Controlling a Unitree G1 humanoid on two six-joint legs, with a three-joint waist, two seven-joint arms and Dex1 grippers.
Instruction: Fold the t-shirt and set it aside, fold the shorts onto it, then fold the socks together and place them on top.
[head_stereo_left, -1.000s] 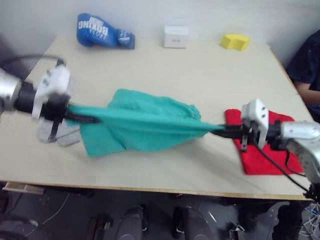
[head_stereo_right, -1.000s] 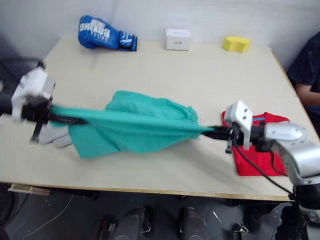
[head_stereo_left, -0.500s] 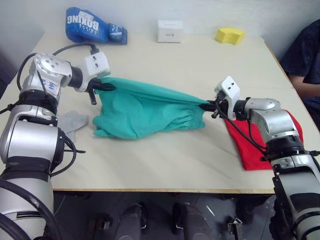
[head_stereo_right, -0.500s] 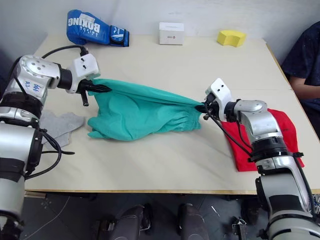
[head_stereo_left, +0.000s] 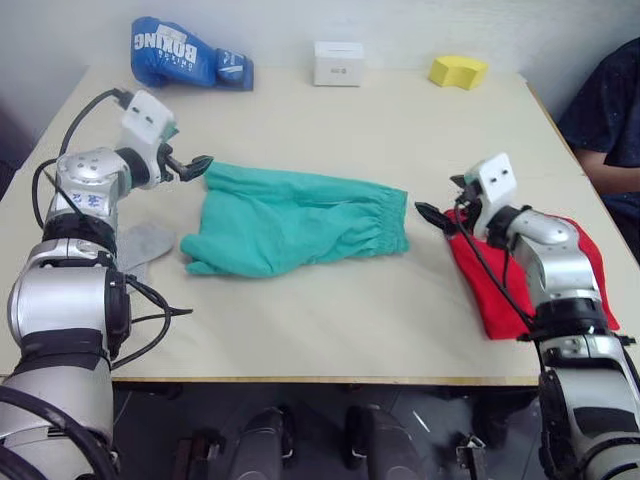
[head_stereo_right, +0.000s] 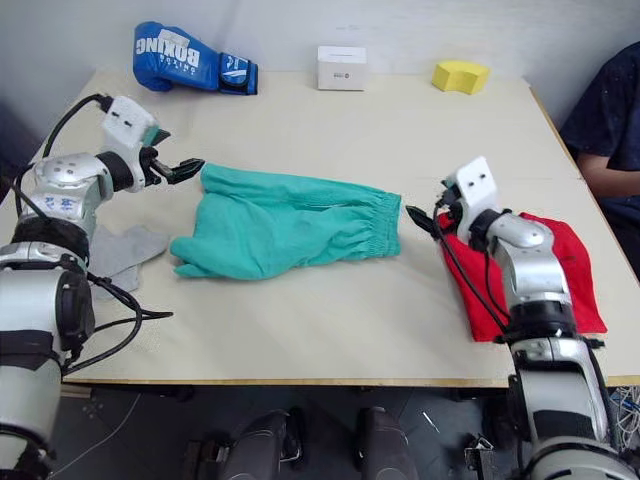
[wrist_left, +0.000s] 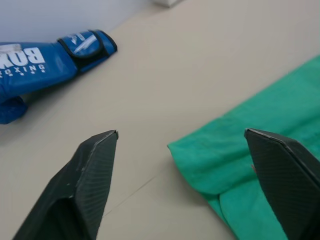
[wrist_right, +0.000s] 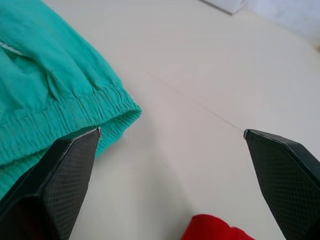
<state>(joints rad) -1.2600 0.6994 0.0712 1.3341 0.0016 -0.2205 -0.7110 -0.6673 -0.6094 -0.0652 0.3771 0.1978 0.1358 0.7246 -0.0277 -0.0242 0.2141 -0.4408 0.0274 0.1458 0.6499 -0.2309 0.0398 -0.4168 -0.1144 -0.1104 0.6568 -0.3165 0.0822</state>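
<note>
Lay flat mid-table, teal soft cloth shorts (head_stereo_left: 300, 219), long axis running left–right between left gripper (head_stereo_left: 195, 164) and right gripper (head_stereo_left: 432, 215). Both spread apart, empty, roughly equally near, seemingly.

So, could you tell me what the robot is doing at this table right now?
The robot is folding laundry. The teal-green cloth shorts lie spread flat mid-table, and both grippers are open just off their ends: the left gripper beside the leg end, the right gripper beside the gathered waistband. The folded bright red t-shirt sits to the right, and the light grey knitted socks wait on the left.
</note>
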